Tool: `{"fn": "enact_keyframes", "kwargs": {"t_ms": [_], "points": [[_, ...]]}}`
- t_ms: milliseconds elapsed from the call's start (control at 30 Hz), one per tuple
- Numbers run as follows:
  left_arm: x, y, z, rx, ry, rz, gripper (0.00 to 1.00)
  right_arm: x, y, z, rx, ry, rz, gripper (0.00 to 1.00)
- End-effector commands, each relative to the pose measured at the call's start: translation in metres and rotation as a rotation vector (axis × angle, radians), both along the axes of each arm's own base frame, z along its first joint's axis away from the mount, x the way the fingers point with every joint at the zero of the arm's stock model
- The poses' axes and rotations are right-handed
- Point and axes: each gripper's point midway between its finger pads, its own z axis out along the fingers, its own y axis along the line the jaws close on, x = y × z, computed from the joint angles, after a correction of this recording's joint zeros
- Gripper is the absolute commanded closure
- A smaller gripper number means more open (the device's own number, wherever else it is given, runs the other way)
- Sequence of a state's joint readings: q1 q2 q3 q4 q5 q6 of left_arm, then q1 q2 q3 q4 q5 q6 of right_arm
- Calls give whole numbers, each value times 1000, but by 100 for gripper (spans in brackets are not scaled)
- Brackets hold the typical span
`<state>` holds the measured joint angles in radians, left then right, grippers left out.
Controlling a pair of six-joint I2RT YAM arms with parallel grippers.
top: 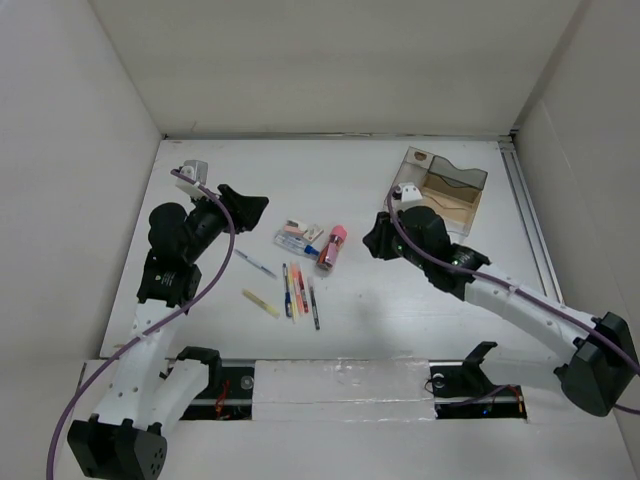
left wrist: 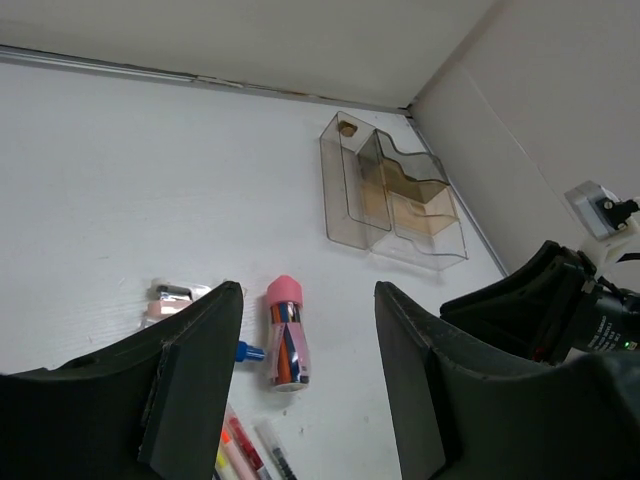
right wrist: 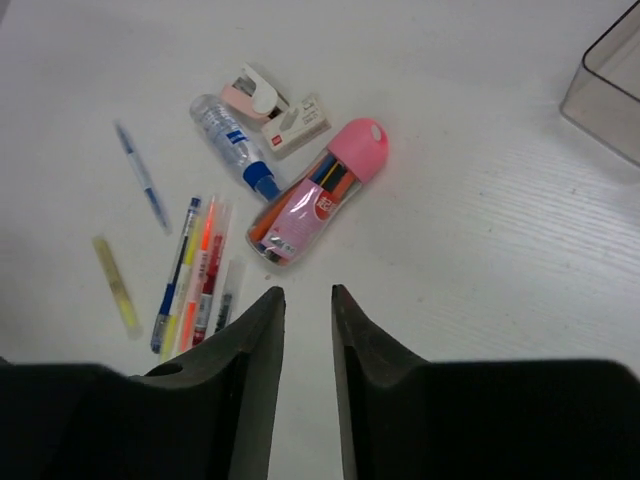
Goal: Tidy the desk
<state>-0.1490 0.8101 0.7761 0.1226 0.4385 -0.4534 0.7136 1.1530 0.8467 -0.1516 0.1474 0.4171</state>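
Evidently little is done: pens and a pink-capped tube lie loose mid-surface, none in the clear tray far right, while my left claw, wide apart, and right claw, narrowly apart, hold nothing.

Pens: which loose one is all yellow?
The stubby yellow highlighter, lying alone left of the bunch; the other stray is a thin blue pen.
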Motion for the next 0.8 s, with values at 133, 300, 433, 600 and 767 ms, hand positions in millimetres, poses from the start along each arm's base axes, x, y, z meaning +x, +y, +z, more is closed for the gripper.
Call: {"fn": "enact_keyframes", "kwargs": {"t_ms": [133,300,433,600,767], "points": [[-5,-1,30,0,-103,-12,48,15,42,11,93,-13,119,100],[-5,1,30,-1,-100,-3,48,31,47,-25,-13,109,95,84],[-4,3,31,4,-103,9,49,38,50,-58,-26,196,62,40],[-3,3,29,5,-96,11,49,45,57,-80,-23,249,31,20],[-1,1,27,3,-88,3,49,51,69,-96,-32,299,71,20]]}}
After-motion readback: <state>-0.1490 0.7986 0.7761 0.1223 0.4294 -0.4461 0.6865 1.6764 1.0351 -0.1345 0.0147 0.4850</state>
